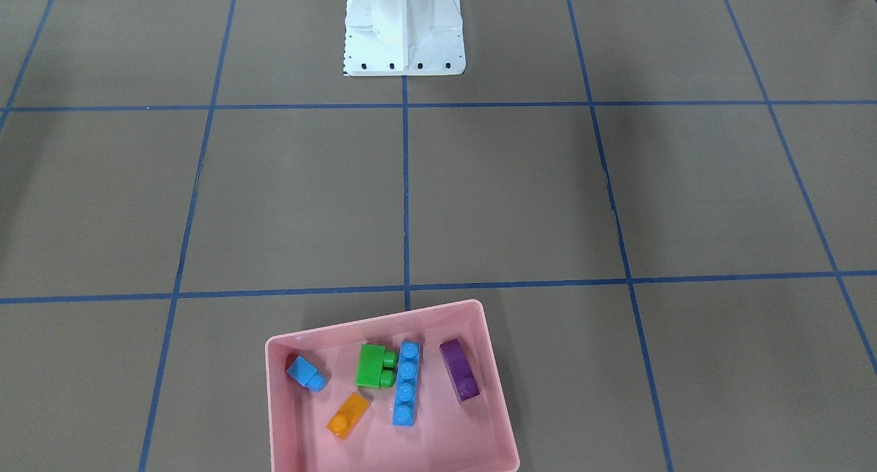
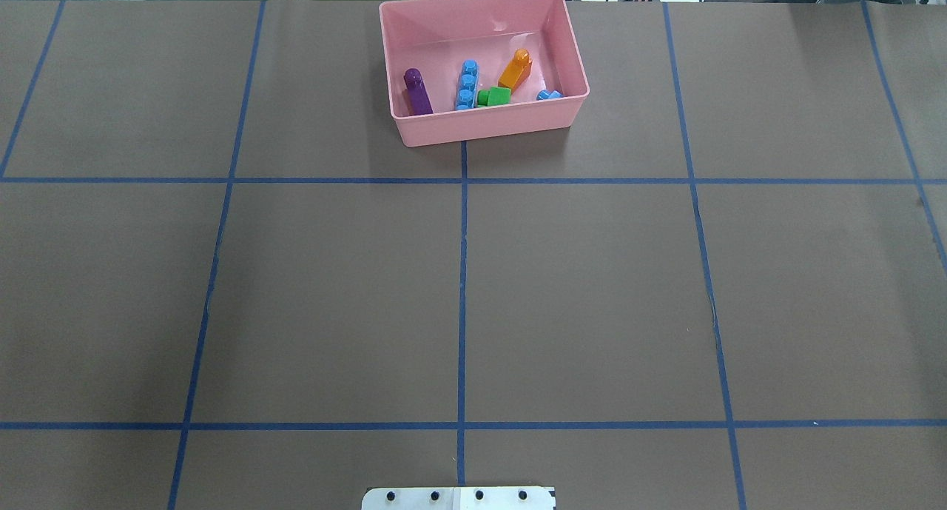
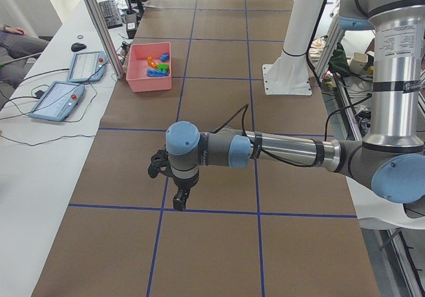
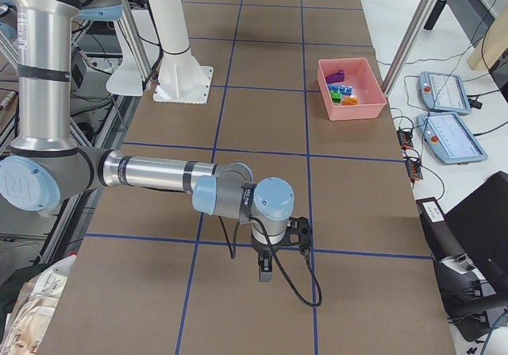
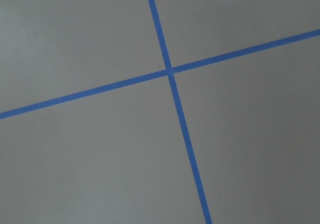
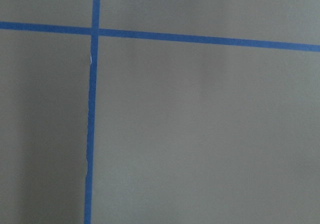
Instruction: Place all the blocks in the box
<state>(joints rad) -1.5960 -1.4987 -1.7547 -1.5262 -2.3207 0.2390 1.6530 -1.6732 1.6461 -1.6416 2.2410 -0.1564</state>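
The pink box [image 1: 377, 319] sits at the table's far edge from the robot, also seen as the box [image 2: 488, 132] in the overhead view. Inside it lie all the blocks: orange [image 1: 348, 415], small light-blue [image 1: 306, 374], long light-blue [image 1: 407, 383], purple [image 1: 460, 369] and green [image 1: 373, 366]. My left gripper [image 3: 179, 200] hangs high over bare table far from the box, and so does my right gripper [image 4: 266, 274]. Both show only in the side views, so I cannot tell whether they are open or shut. The wrist views show only tabletop and tape.
The white robot base [image 1: 404, 33] stands at the table's near side. Blue tape lines [image 2: 462, 288] grid the brown surface. Two teach pendants [image 3: 56, 101] and cables lie on the white bench beside the box. A person's arm [image 3: 13, 41] rests at that bench.
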